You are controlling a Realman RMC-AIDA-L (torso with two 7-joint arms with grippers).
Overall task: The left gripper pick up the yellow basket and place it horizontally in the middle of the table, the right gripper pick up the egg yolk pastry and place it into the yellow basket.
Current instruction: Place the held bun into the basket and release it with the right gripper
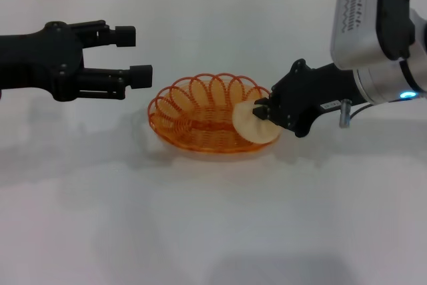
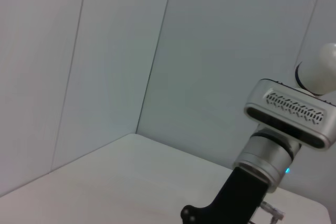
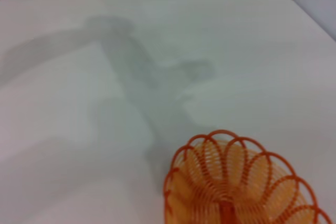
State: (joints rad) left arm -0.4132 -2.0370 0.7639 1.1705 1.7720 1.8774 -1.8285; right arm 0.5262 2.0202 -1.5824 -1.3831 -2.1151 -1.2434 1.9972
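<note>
Left gripper (image 1: pixel 137 55) hovers with fingers spread, grasping nothing, just left of one orange basket (image 1: pixel 193 121) resting mid-table (image 1: pixel 213 231). Over the basket's right rim, the right gripper (image 1: pixel 262 112) clenches one egg yolk pastry (image 1: pixel 252 125), tilted on edge.

My right gripper (image 1: pixel 261 112) is covering the near edge of the egg yolk pastry (image 1: pixel 252 125), which is itself hiding part of the orange basket (image 1: pixel 200 115) rim. My wrist picture's edge is cutting off the basket's lower half.
</note>
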